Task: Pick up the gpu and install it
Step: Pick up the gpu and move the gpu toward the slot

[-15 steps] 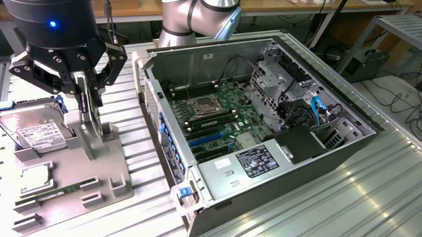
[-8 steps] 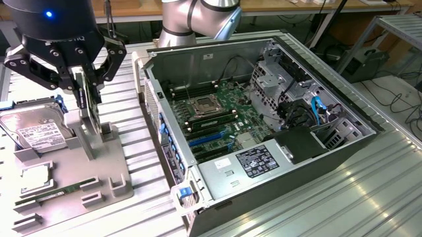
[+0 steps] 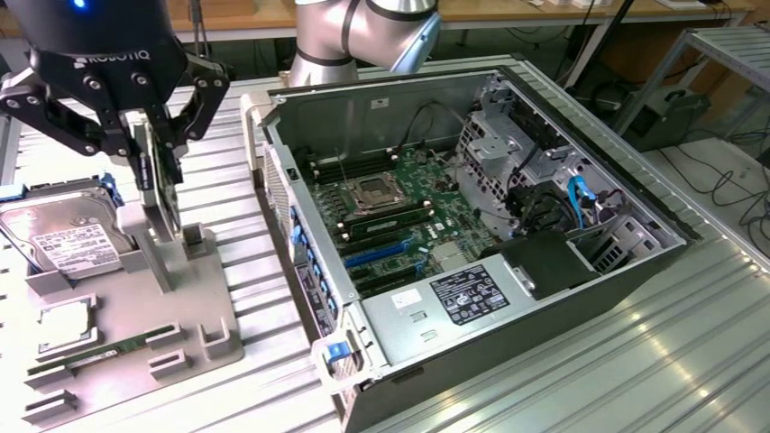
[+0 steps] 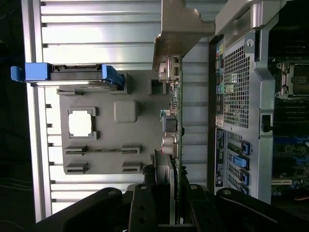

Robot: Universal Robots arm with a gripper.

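Holding anything, that gripper (image 3: 154,149)? asks the trainee.

Yes, says the technician. Its fingers are pinched on the top edge of the gpu (image 3: 162,203), one on each face, so the thin card hangs upright and edge-down, which I judge suits a slot.

Where is the card now? asks the trainee.

At the grey fixture (image 3: 180,316), well apart from the open computer case (image 3: 398,108). Its lower edge reaches the fixture's upright slot, but I cannot tell if it is seated or just clear. In the wrist view the gripper (image 4: 166,193) clamps the gpu (image 4: 176,145) edge-on, with the silver bracket (image 4: 181,29) at the far end.

What else does the fixture (image 4: 140,130) carry?

A hard drive (image 3: 67,239) in blue rails stands on edge, a processor chip (image 3: 60,325) sits in a square recess, and a memory stick (image 3: 103,354) lies in low holders. Each part has its own seat, probably so the arm finds it in a known pose.

And the case?

It lies on its side, lid off. Inside are the motherboard (image 3: 409,198) with its blue expansion slots (image 3: 379,253) facing up and no card in them, and a labelled power supply (image 3: 457,298).
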